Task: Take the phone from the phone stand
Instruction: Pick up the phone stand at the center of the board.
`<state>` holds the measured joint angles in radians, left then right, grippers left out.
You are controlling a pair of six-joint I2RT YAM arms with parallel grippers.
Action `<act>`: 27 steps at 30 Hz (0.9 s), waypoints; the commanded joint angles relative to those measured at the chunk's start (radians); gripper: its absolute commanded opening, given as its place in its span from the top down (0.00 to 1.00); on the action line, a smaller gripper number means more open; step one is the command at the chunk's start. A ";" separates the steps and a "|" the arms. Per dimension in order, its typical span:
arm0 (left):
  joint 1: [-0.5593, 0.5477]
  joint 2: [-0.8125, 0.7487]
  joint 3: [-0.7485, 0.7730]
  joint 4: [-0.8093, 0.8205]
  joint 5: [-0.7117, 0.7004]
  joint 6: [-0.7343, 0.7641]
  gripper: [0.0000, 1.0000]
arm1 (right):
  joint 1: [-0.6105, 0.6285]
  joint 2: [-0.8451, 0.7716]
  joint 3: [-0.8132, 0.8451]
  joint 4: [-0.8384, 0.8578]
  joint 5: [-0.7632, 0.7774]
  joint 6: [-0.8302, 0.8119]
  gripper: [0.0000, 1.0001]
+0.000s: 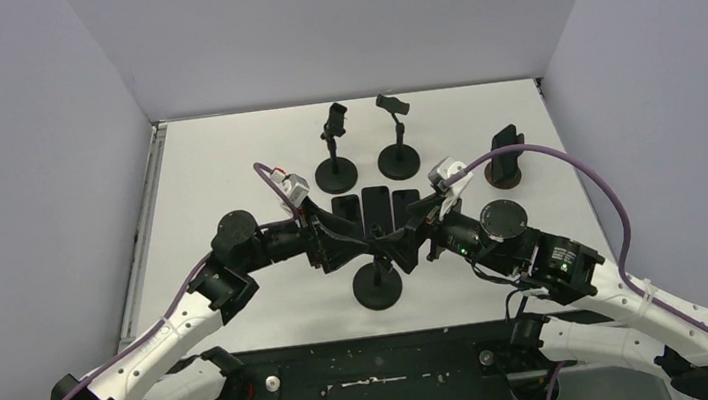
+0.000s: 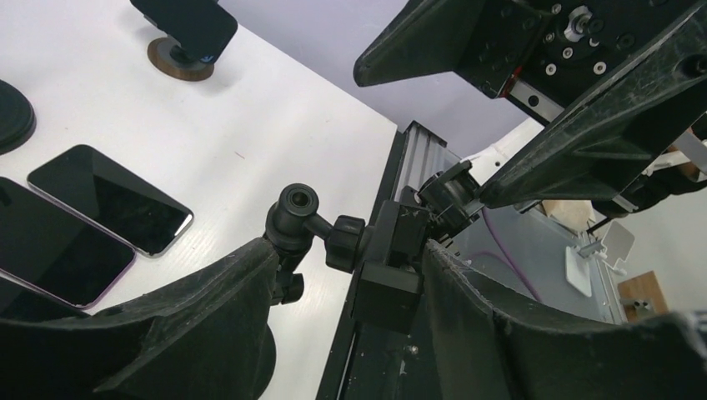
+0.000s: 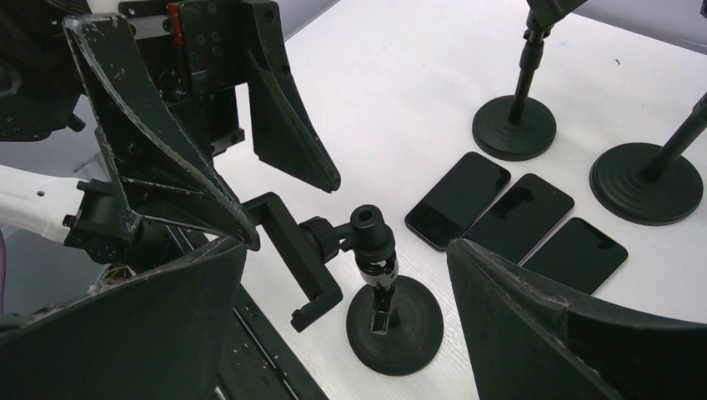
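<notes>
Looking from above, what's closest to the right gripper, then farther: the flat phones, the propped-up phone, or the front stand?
1. Front stand, right at the right gripper.
2. Flat phones, just behind, in the middle.
3. Propped-up phone, back right.

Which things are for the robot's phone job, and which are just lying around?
For the job: near phone stand, its clamp empty; phone on the wooden stand.
Just lying about: three flat phones; two far clamp stands.
</notes>
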<state>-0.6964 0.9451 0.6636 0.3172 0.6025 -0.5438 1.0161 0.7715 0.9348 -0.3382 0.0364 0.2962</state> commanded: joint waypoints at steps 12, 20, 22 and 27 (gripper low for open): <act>-0.032 0.012 0.041 -0.001 0.030 0.029 0.64 | 0.007 -0.008 0.067 0.028 0.047 -0.006 0.03; -0.033 0.015 0.059 0.006 0.047 0.024 0.95 | 0.007 -0.012 0.074 0.024 0.055 -0.006 0.03; -0.033 0.005 0.078 -0.013 0.044 0.037 1.00 | 0.007 -0.016 0.077 0.021 0.061 -0.009 0.03; -0.033 -0.053 0.134 -0.087 -0.037 0.085 1.00 | 0.007 -0.019 0.091 0.019 0.066 -0.019 0.03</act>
<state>-0.7250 0.9569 0.7002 0.2367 0.6052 -0.4969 1.0161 0.7704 0.9699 -0.3412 0.0757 0.2947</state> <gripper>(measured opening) 0.296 0.966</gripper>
